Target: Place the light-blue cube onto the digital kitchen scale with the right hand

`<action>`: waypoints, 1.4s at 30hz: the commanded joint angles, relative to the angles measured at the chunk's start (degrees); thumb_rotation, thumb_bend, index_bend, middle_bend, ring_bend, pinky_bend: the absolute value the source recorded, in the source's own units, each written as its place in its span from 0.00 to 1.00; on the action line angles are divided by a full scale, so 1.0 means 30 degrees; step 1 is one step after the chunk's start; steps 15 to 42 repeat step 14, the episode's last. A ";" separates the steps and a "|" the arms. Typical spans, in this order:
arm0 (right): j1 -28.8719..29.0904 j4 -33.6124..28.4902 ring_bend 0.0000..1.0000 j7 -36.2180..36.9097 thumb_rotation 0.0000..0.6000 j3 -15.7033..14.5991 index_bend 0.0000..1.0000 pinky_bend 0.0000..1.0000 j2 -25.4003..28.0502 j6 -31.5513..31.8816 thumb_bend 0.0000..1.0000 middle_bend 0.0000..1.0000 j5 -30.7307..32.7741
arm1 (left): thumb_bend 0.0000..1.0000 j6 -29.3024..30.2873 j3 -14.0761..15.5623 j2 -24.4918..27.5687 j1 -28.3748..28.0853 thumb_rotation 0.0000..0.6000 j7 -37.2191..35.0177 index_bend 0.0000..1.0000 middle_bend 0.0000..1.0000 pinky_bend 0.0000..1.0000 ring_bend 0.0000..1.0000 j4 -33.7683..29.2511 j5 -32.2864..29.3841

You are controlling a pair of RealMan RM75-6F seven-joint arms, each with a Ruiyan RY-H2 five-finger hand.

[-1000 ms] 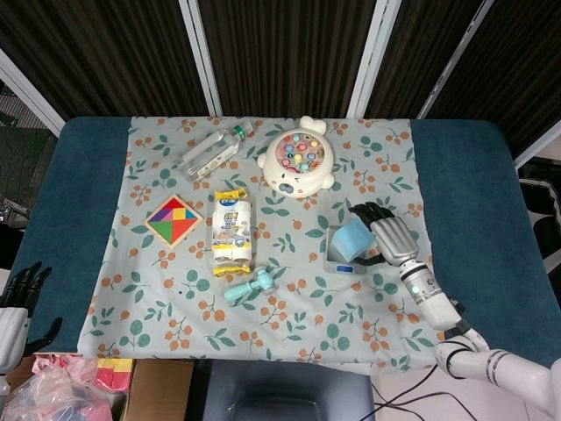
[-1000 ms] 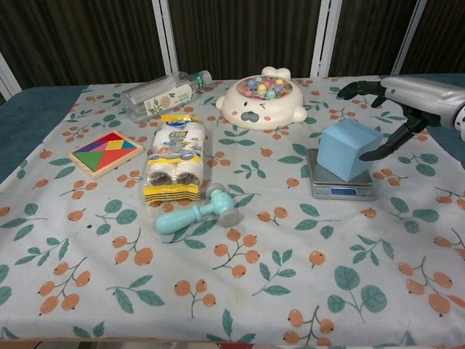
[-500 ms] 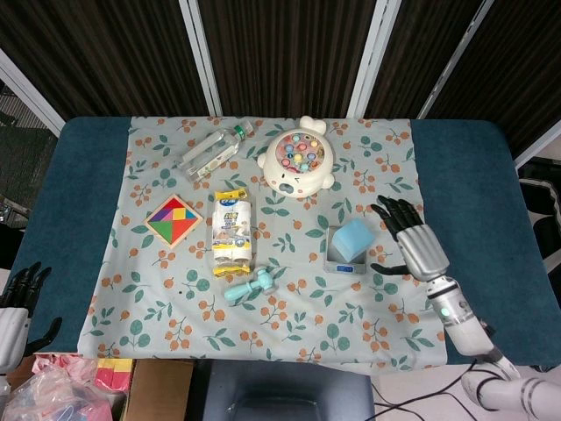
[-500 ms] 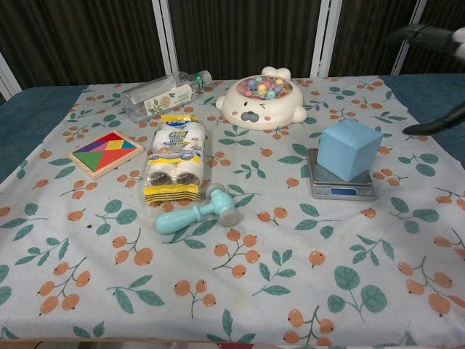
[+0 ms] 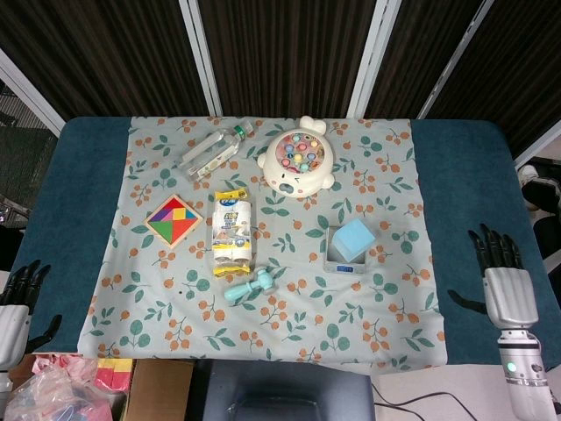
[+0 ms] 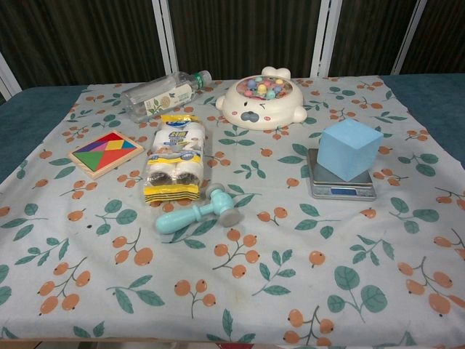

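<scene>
The light-blue cube (image 5: 353,239) (image 6: 349,149) sits on top of the small grey digital kitchen scale (image 5: 344,263) (image 6: 341,187), right of the cloth's middle. Nothing touches the cube. My right hand (image 5: 502,282) hovers far off to the right, over the blue table edge, with its fingers spread and nothing in them. My left hand (image 5: 15,307) hangs at the far left edge of the head view, fingers apart and empty. Neither hand appears in the chest view.
On the floral cloth (image 5: 403,167) lie a plastic bottle (image 5: 210,150), a cream whale-shaped toy (image 5: 299,163), a tangram puzzle (image 5: 173,220), a yellow packet (image 5: 231,231) and a teal toy hammer (image 5: 252,287). Boxes and a bag (image 5: 61,386) sit below the front left.
My right hand has let go of the cube and drawn back to the right and toward the front, leaving the chest view. The cube stays on the scale.
</scene>
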 commanded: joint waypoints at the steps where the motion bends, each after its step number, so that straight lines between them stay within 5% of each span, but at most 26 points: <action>1: -0.0012 0.0381 0.00 -0.0737 1.00 -0.0144 0.00 0.13 -0.0176 -0.0334 0.15 0.00 -0.0203 | 0.33 -0.0205 -0.0097 -0.0051 -0.0111 1.00 0.0085 0.07 0.00 0.34 0.00 0.0054 -0.0206; 42: -0.0388 0.0135 0.00 -0.0776 1.00 -0.0304 0.00 0.13 -0.0047 -0.0596 0.15 0.00 -0.0969 | 0.33 -0.0385 -0.0061 -0.0056 -0.0239 1.00 0.0019 0.07 0.00 0.34 0.00 0.0058 -0.0165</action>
